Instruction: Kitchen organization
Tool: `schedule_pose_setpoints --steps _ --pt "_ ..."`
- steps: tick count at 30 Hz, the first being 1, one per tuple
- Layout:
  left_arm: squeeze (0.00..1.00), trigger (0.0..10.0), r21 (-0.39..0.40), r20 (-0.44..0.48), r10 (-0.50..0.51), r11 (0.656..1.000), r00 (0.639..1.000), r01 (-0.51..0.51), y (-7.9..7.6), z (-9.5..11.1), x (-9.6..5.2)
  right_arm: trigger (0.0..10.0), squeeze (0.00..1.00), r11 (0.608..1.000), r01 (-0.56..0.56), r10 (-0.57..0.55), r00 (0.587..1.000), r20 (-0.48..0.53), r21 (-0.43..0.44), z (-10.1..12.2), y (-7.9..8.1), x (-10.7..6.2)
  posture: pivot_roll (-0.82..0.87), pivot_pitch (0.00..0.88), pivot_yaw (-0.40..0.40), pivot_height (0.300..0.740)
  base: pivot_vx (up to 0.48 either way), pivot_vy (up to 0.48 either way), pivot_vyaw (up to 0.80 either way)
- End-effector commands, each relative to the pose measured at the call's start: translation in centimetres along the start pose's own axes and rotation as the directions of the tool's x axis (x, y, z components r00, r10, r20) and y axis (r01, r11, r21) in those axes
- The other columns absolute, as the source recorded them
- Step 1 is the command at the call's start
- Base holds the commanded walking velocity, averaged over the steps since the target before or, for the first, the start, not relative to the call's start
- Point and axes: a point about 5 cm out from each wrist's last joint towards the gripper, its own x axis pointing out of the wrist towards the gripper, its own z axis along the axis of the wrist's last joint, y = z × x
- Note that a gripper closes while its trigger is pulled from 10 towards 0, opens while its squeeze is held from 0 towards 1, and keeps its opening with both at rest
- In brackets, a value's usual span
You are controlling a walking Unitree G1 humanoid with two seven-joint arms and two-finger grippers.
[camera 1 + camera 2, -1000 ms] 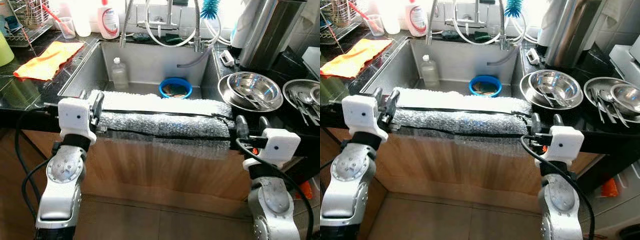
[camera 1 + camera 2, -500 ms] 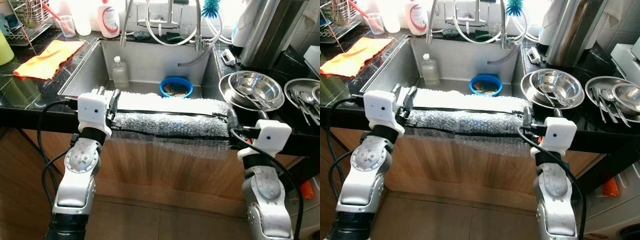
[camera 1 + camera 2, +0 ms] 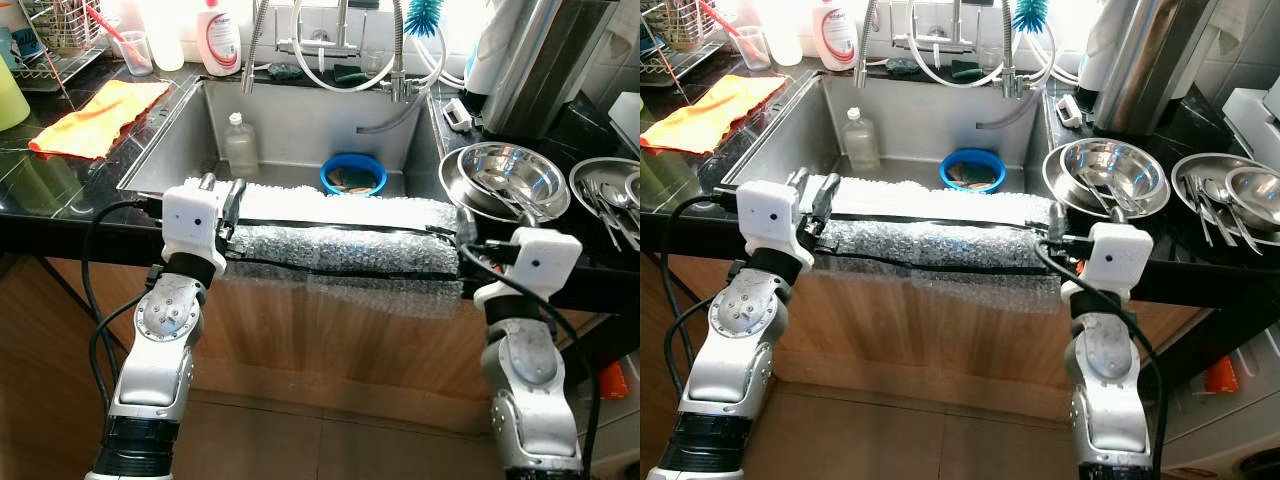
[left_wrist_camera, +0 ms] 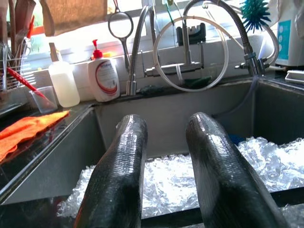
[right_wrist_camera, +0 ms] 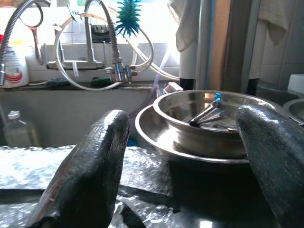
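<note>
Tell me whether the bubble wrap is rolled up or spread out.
Spread out: the bubble wrap lies flat across the sink front, draping over the edge.

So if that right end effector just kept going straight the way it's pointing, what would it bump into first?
Probably the stacked steel bowls on the counter: in the wrist view they sit right ahead between the open fingers of the right end effector. Depth is unclear, but nothing else seems to stand in between.

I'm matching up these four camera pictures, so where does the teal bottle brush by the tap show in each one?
Left eye view: brush at the top edge, right of centre.
Right eye view: brush at the top edge, just right of centre.
Left wrist view: brush above the hose's metal end.
Right wrist view: brush against the bright window.
Shared landmark: the looped tap hose beside it.
</note>
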Motion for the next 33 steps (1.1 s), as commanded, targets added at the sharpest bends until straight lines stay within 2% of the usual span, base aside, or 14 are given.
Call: schedule_pose_setpoints --steps 1,4,7,8,10,11,14,15,16,23,24,25,26,33 --pt "0.0 10.0 0.006 0.005 -0.012 1.0 1.0 0.012 0.0 0.0 0.3 10.0 0.0 1.0 0.019 -0.019 1.0 0.003 -0.006 0.0 -0.4 0.3 -0.06 0.026 -0.018 0.74 0.0 0.0 0.0" --pt "0.0 10.0 0.007 0.006 -0.015 1.0 1.0 0.015 0.0 -0.1 0.4 10.0 0.0 1.0 0.021 -0.021 1.0 0.006 -0.008 0.0 -0.4 0.6 -0.06 0.028 -0.018 0.74 0.0 0.0 0.0" --pt "0.0 10.0 0.002 0.01 -0.014 1.0 1.0 0.014 0.0 -0.3 0.7 0.4 0.0 1.0 0.029 -0.029 0.999 0.013 -0.01 0.0 -0.4 1.0 -0.06 0.039 -0.018 0.74 0.0 0.0 0.0" --pt "0.0 10.0 -0.001 0.012 -0.013 1.0 1.0 0.013 -0.1 -0.4 0.8 0.0 0.0 0.999 0.032 -0.032 0.999 0.016 -0.01 0.0 -0.4 1.1 -0.06 0.043 -0.018 0.74 0.0 0.0 0.0" --pt "0.0 10.0 -0.003 0.017 -0.014 1.0 1.0 0.014 -0.2 -0.4 1.1 0.5 0.0 0.999 0.038 -0.038 0.999 0.02 -0.01 0.1 -0.5 1.3 -0.06 0.044 -0.017 0.74 0.0 0.0 0.0" --pt "0.0 10.0 -0.005 0.024 -0.015 1.0 1.0 0.015 -0.3 -0.3 1.4 0.0 0.0 0.999 0.042 -0.042 0.999 0.024 -0.014 0.1 -0.5 1.5 -0.06 0.048 -0.016 0.74 0.0 0.0 0.0" --pt "0.0 10.0 -0.01 0.033 -0.017 1.0 0.999 0.018 -0.5 -0.3 1.7 0.2 0.0 0.999 0.043 -0.042 0.999 0.029 -0.016 0.1 -0.5 1.6 -0.06 0.051 -0.015 0.74 0.0 0.0 0.0" --pt "0.0 10.0 -0.012 0.035 -0.018 1.0 0.999 0.018 -0.5 -0.2 1.8 2.2 0.0 0.999 0.045 -0.045 0.999 0.03 -0.017 0.1 -0.6 1.7 -0.06 0.052 -0.014 0.74 0.0 0.0 0.0" --pt "0.0 10.0 -0.016 0.042 -0.016 1.0 0.999 0.017 -0.5 -0.2 2.0 10.0 0.0 0.999 0.051 -0.05 0.998 0.03 -0.019 0.1 -0.6 1.9 -0.06 0.053 -0.013 0.74 0.0 0.0 0.0" --pt "0.0 10.0 -0.023 0.053 -0.01 1.0 0.999 0.012 -0.6 -0.2 2.5 10.0 0.0 0.997 0.071 -0.07 0.996 0.045 -0.016 0.3 -0.7 2.3 -0.07 0.052 -0.013 0.74 0.0 0.0 0.0" --pt "0.0 10.0 -0.023 0.055 -0.011 1.0 0.998 0.012 -0.7 -0.2 2.5 5.3 0.0 0.997 0.071 -0.07 0.996 0.048 -0.014 0.4 -0.7 2.4 -0.07 0.052 -0.013 0.74 0.0 0.0 0.0" --pt "0.0 10.0 -0.023 0.055 -0.012 1.0 0.998 0.013 -0.7 -0.2 2.5 5.3 0.0 0.997 0.07 -0.069 0.996 0.05 -0.013 0.4 -0.7 2.4 -0.06 0.053 -0.013 0.74 0.0 0.0 0.0" --pt "0.0 10.0 -0.023 0.056 -0.013 1.0 0.998 0.014 -0.7 -0.2 2.5 0.0 0.0 0.997 0.07 -0.069 0.996 0.052 -0.011 0.4 -0.7 2.4 -0.06 0.053 -0.013 0.74 0.0 0.0 0.0" --pt "0.0 10.0 -0.022 0.057 -0.016 1.0 0.998 0.017 -0.7 -0.3 2.5 0.0 0.0 0.998 0.067 -0.067 0.997 0.049 -0.006 0.2 -0.5 2.5 -0.06 0.054 -0.013 0.74 0.0 0.0 0.0"
